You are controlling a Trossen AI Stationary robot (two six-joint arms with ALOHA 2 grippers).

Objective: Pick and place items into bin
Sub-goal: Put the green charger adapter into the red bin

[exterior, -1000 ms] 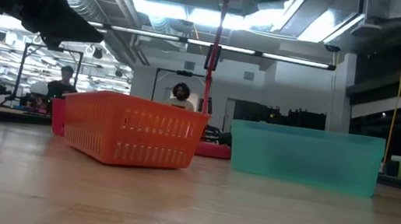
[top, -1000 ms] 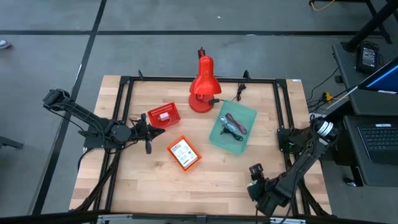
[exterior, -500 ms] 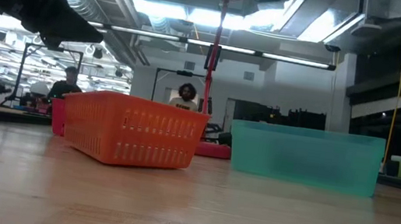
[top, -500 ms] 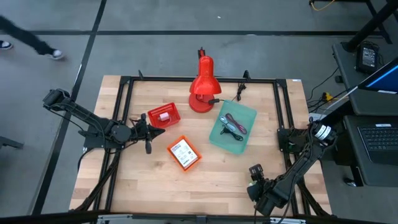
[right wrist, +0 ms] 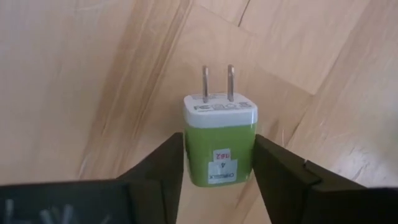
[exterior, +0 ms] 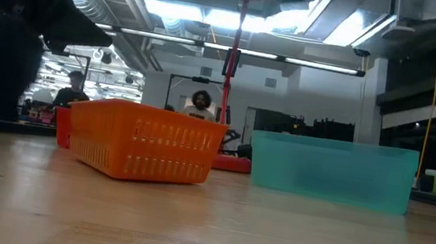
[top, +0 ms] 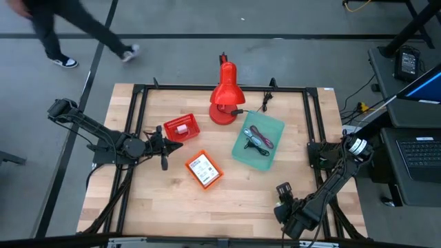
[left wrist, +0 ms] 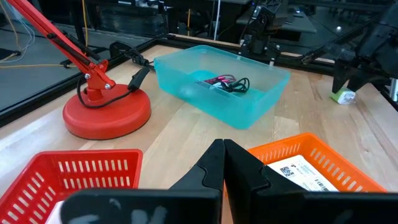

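Plug (right wrist: 219, 146) — glossy green block, two metal prongs — between right pincer's closing fingers, not yet held; left pincer (left wrist: 224, 163) closed, empty.

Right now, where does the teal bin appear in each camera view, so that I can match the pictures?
High view: teal bin right of centre, beside the red lamp.
Low view: right half; the lamp's base just left of it.
Left wrist view: upper middle, lamp base to its left.
Right wrist view: not in it; only the green plug shows.
Shared landmark: the red lamp.

Two dark jointed arms with black, wedge-shaped fingers (left wrist: 214, 171).
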